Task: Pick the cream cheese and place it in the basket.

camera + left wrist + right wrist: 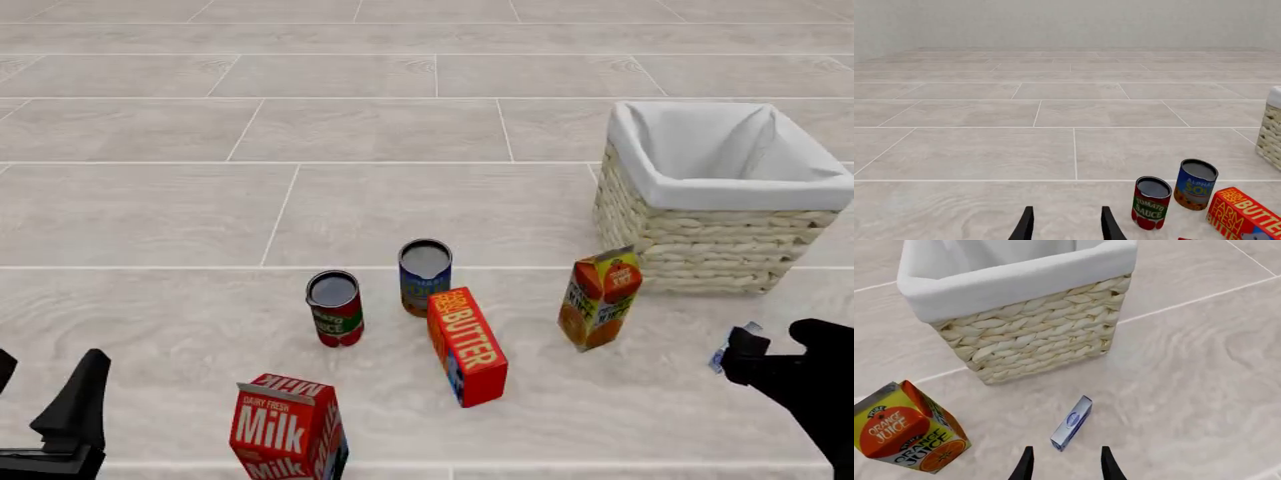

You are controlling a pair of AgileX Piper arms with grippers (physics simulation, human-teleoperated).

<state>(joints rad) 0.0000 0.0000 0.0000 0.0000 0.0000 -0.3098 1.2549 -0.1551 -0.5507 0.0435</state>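
The surface underfoot is a pale grey-beige floor of large rectangular stone-look tiles (400, 215), laid in long courses with thin white grout lines between them, the joints staggered from row to row. Each tile carries faint, cloudy veining, a little like washed wood grain, most visible on the nearest tiles. In the left wrist view the floor runs back to a plain off-white wall (1067, 22) with a very fine, even texture, meeting it in a straight line. The light is soft and even, with only weak, diffuse shadows.
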